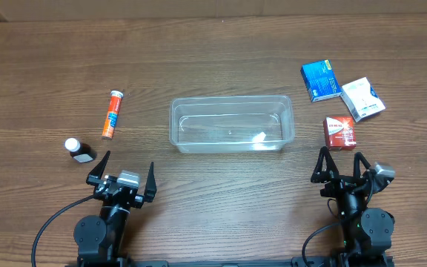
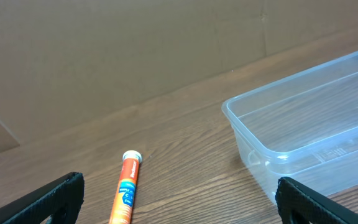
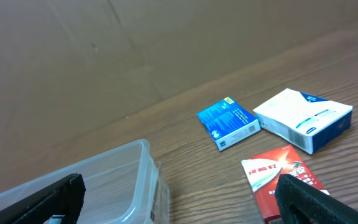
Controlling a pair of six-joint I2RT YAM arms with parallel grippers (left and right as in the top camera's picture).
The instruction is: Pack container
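Observation:
The clear plastic container [image 1: 231, 104] sits empty at the table's middle; it also shows in the left wrist view [image 2: 309, 134] and the right wrist view [image 3: 114, 180]. An orange tube [image 1: 112, 114] [image 2: 125, 186] and a small dark bottle with a white cap [image 1: 80, 150] lie to its left. A blue box [image 1: 318, 80] [image 3: 227, 122], a white box [image 1: 362, 99] [image 3: 303, 117] and a red box [image 1: 339, 132] [image 3: 279, 178] lie to its right. My left gripper [image 1: 124, 171] is open and empty, near the front edge below the tube. My right gripper [image 1: 340, 165] is open and empty, just in front of the red box.
The wooden table [image 1: 213, 44] runs back to a brown wall [image 2: 135, 43]. Black cables [image 1: 50, 222] trail from the arm bases at the front edge.

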